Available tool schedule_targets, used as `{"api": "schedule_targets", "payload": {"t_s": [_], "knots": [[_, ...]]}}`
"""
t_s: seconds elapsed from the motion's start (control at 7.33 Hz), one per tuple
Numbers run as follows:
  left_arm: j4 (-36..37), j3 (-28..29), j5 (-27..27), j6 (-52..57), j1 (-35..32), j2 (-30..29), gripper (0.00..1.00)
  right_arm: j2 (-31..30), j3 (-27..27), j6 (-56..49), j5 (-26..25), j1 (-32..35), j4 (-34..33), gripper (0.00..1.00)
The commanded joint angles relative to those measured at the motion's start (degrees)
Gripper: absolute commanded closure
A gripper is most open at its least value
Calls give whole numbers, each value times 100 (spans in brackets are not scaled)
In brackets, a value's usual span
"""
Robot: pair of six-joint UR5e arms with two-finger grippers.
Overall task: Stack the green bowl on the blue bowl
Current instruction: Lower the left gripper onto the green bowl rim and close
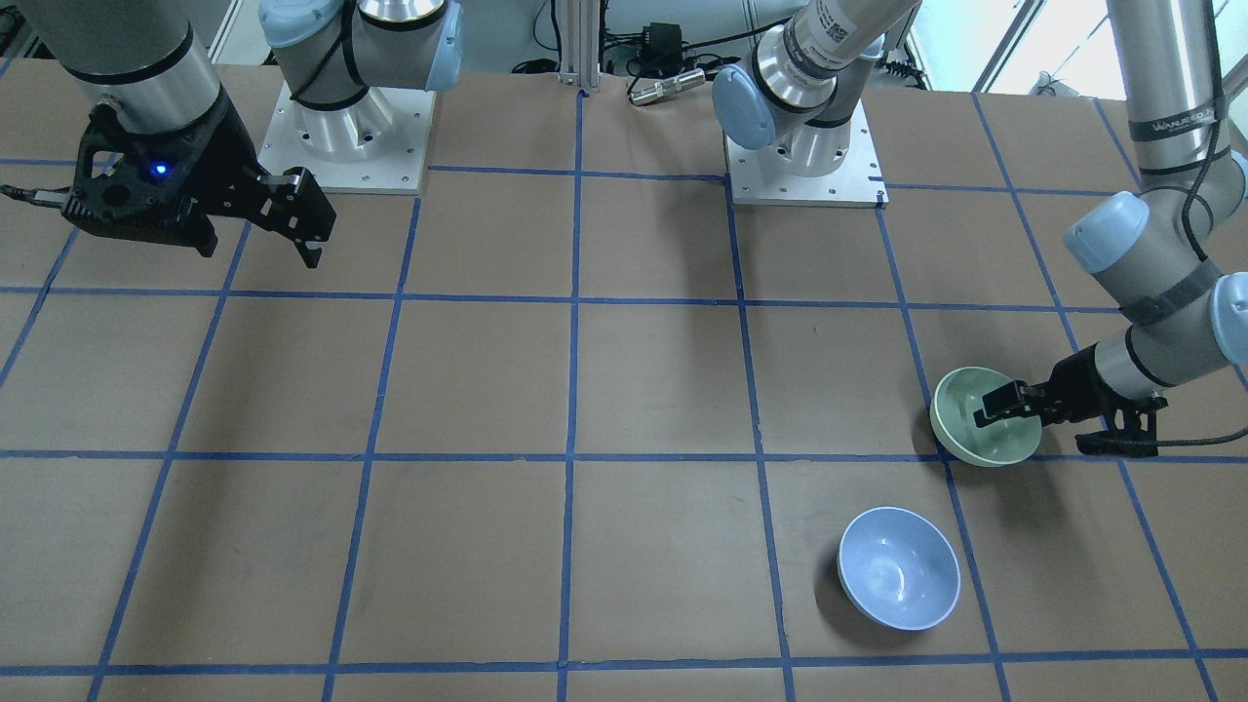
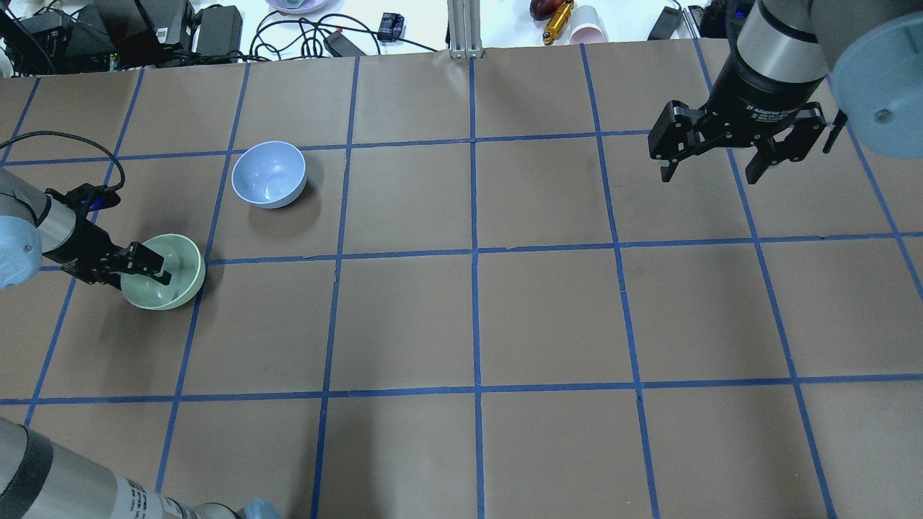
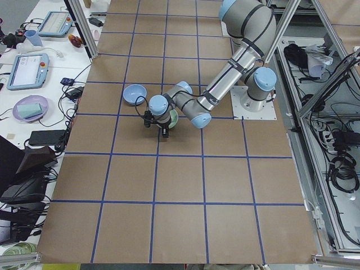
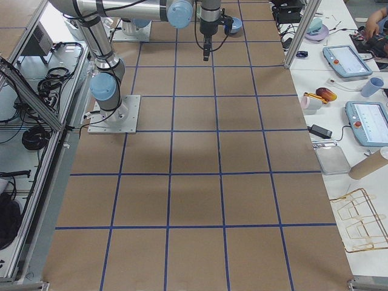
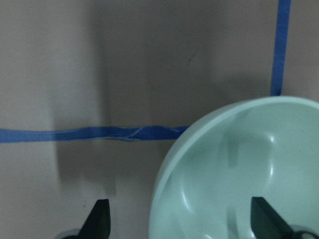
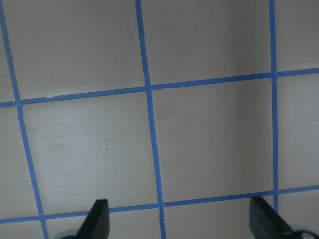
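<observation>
Mint-green and glossy, the green bowl (image 2: 182,280) sits on the brown paper of the desk (image 2: 548,310). It is in the desk's left half, roughly midway between the robot's long edge and the operators' long edge, and far from any corner. The left gripper (image 5: 180,215) comes at it low and pointing nearly straight down, from the desk's left end, with its jaws spread wide across the near rim. One finger (image 5: 266,224) hangs inside the hollow and the other (image 5: 99,221) is outside the wall over the paper; neither visibly presses the wall. That straddle looks chosen because a smooth round bowl offers no handle, so the thin rim is the one place two fingers can pinch. Closing on it seems to be the step in hand. Whether the bowl lies flat or is tipped a little toward the wrist I cannot tell. The blue bowl (image 2: 269,174) stands mouth up, near but clearly apart, closer to the operators' edge and a little toward the desk's middle. The carry should therefore be short: lift, shift toward that edge, lower in. Brown paper shows between the two rims, which gives room to rise before crossing. The right gripper (image 2: 712,173) hangs high over the right half with its jaws spread, holding nothing, well apart from both bowls. A one-sided rim pinch may let the slick bowl swing or slip.
</observation>
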Motion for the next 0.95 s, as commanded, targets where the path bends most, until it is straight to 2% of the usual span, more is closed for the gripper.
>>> {"api": "schedule_targets", "payload": {"t_s": [0.0,0.55,0.68,0.82], "knots": [[8,-4,0,30,0,-4,37,0,0,0,-6,0,0,0],[-1,-4,-18,153,53,-4,80,0,0,0,-6,0,0,0],[-1,-4,-18,162,53,-4,88,0,0,0,-6,0,0,0],[-1,-4,-18,162,62,-4,91,0,0,0,-6,0,0,0]]}}
